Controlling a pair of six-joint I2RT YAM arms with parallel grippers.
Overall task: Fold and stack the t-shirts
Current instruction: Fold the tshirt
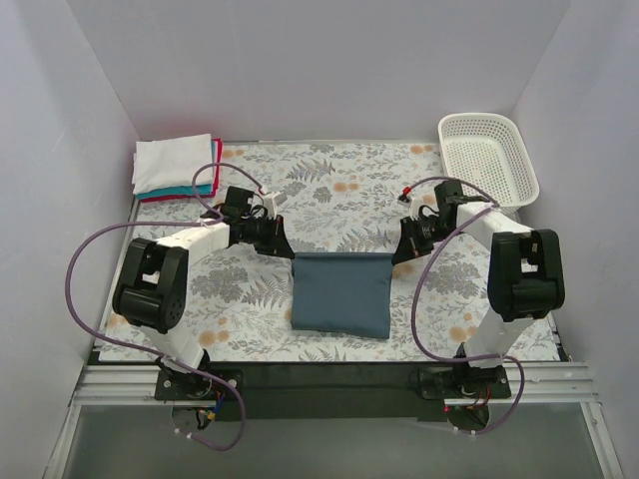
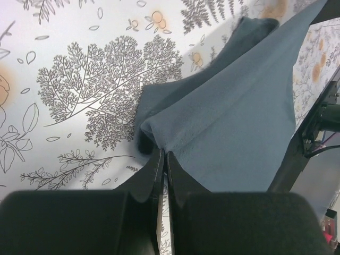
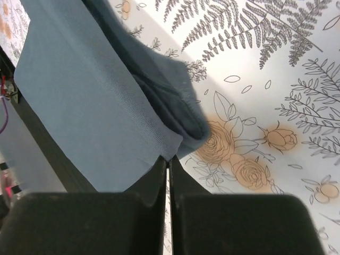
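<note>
A dark slate-blue t-shirt (image 1: 340, 294) lies folded into a rectangle at the middle front of the floral mat. My left gripper (image 1: 284, 247) is shut on its far left corner (image 2: 155, 134). My right gripper (image 1: 400, 250) is shut on its far right corner (image 3: 178, 143). Both corners are lifted slightly off the mat. A stack of folded t-shirts (image 1: 175, 166), white on top with teal and red beneath, sits at the back left corner.
A white plastic mesh basket (image 1: 487, 157) stands at the back right. The floral mat (image 1: 339, 190) covers the table. White walls close in the left, back and right sides. A black strip runs along the near edge (image 1: 329, 381).
</note>
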